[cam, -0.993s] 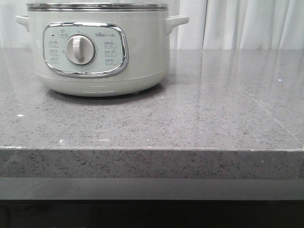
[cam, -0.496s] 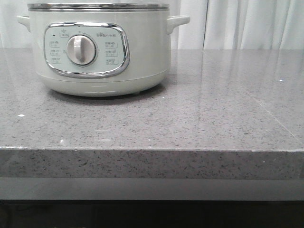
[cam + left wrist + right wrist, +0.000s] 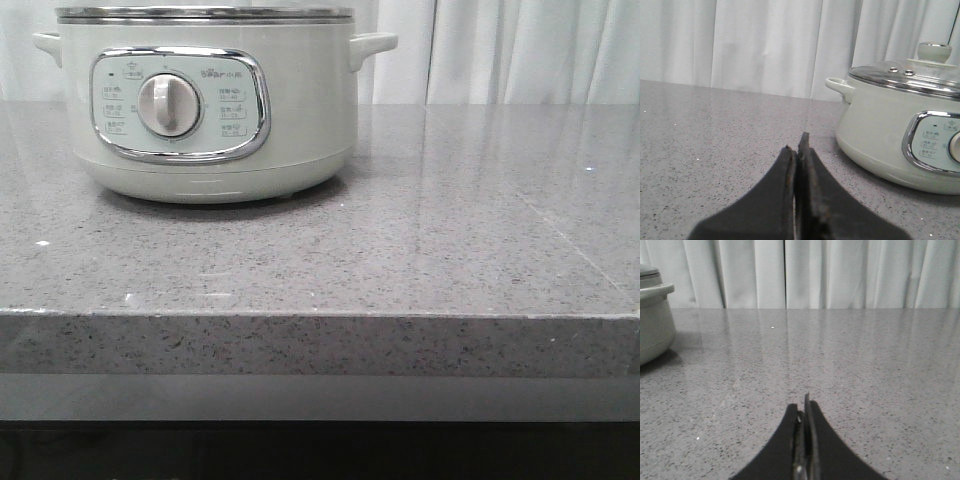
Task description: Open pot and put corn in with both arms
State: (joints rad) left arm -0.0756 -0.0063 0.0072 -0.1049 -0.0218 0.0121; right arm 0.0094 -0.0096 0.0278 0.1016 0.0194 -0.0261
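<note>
Front view: round pale grey-green electric pot sits on the far left of the speckled grey stone worktop. Left wrist view: my left hand is clenched, empty, pot lidded nearby. Right wrist view: my right hand is clenched, empty.

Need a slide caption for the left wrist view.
Left gripper shut and empty above the grey counter, lidded pot ahead.
</note>
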